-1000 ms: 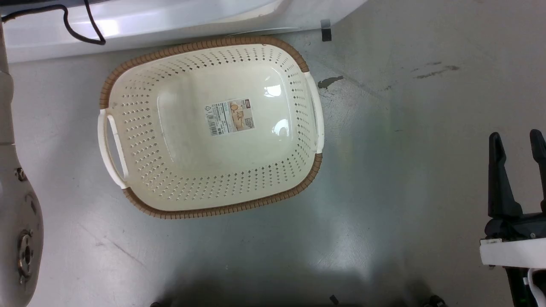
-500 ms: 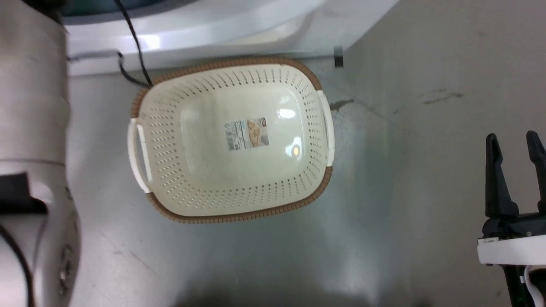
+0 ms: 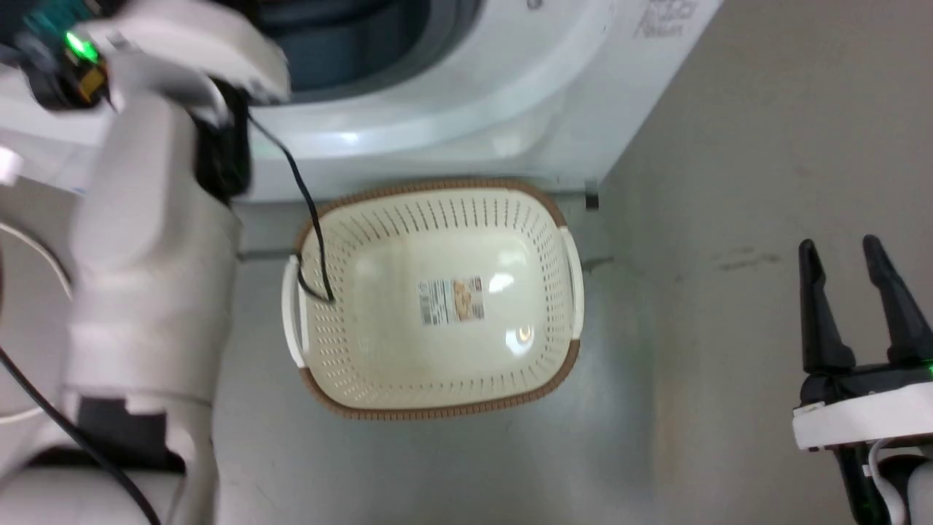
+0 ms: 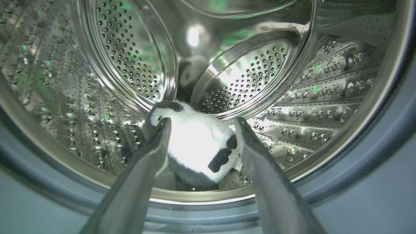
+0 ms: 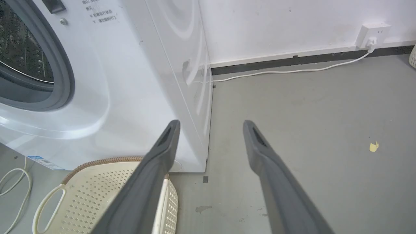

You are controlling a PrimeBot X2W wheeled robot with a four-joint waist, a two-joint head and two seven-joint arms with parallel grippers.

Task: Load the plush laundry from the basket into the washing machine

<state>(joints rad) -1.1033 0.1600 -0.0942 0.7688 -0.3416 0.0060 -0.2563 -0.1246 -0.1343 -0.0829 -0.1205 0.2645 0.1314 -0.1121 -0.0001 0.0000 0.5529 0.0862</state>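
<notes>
The basket (image 3: 430, 413), cream with a brown rim, stands on the floor in front of the washing machine (image 3: 510, 109), with just a label sticker inside. In the left wrist view the black-and-white plush laundry (image 4: 195, 146) lies at the bottom front of the steel drum (image 4: 308, 94). My left gripper (image 4: 202, 122) is open at the porthole, its fingers spread to either side of the plush without clamping it. My right gripper (image 3: 842, 251) hangs open over bare floor to the right of the basket, with nothing in it.
My pale left arm (image 3: 146, 255) reaches up to the porthole, and its black cable (image 3: 306, 211) droops over the basket's left rim. A white cord (image 5: 292, 70) runs along the wall to a socket (image 5: 372, 34). Grey floor (image 5: 308, 146) lies to the machine's right.
The head camera has swung up, so the basket sits lower in the picture and the machine's porthole has come in. My left arm has risen toward the porthole. The right gripper stays open.
</notes>
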